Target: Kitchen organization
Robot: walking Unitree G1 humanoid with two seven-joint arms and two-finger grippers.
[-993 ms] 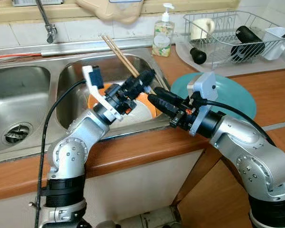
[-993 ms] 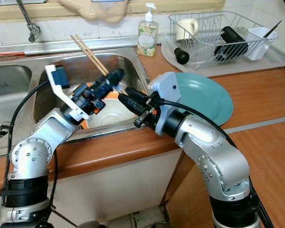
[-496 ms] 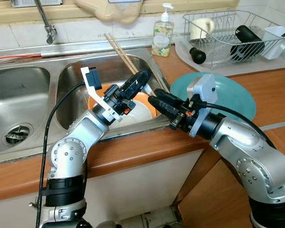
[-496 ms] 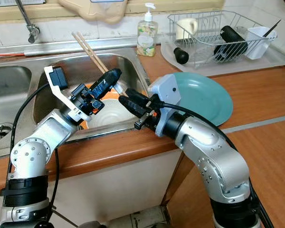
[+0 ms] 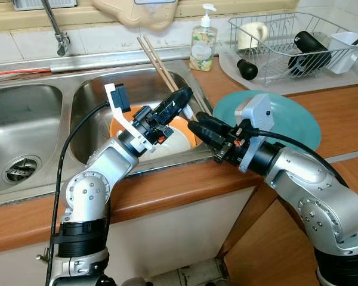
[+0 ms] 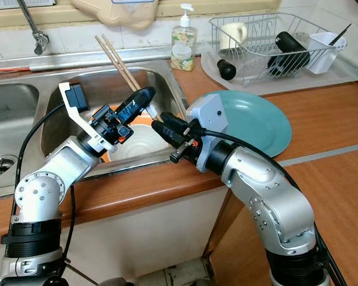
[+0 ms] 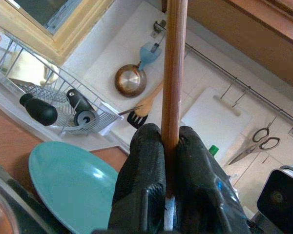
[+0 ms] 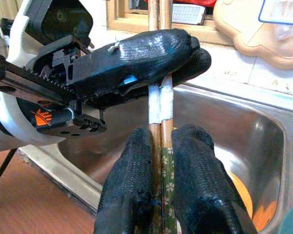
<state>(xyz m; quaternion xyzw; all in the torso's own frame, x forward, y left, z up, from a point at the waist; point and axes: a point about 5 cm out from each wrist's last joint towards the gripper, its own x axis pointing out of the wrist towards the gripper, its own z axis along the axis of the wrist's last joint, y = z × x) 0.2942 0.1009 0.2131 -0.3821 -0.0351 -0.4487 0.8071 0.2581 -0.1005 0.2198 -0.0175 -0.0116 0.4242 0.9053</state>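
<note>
A pair of wooden chopsticks (image 5: 153, 58) slants up over the right sink basin (image 5: 95, 113), its lower end wrapped in white and green patterned paper (image 8: 159, 109). My left gripper (image 5: 182, 97) is shut on the sticks partway up, and they run between its fingers (image 7: 145, 165). My right gripper (image 5: 195, 126) is shut on the same chopsticks just below, almost touching the left one. In the right wrist view its fingers (image 8: 132, 185) clamp the wrapped end. An orange bowl (image 5: 184, 127) with a white dish (image 6: 140, 140) inside lies in the basin beneath both grippers.
A teal plate (image 5: 295, 122) lies on the wooden counter right of the sink. Behind it stand a soap bottle (image 5: 203, 43) and a wire dish rack (image 5: 286, 44) holding a cup and dark utensils. The faucet (image 5: 56, 30) rises at the back left.
The chopsticks' upper ends have drifted slightly right and up. The left gripper has stayed where it was. The right gripper has barely moved.
</note>
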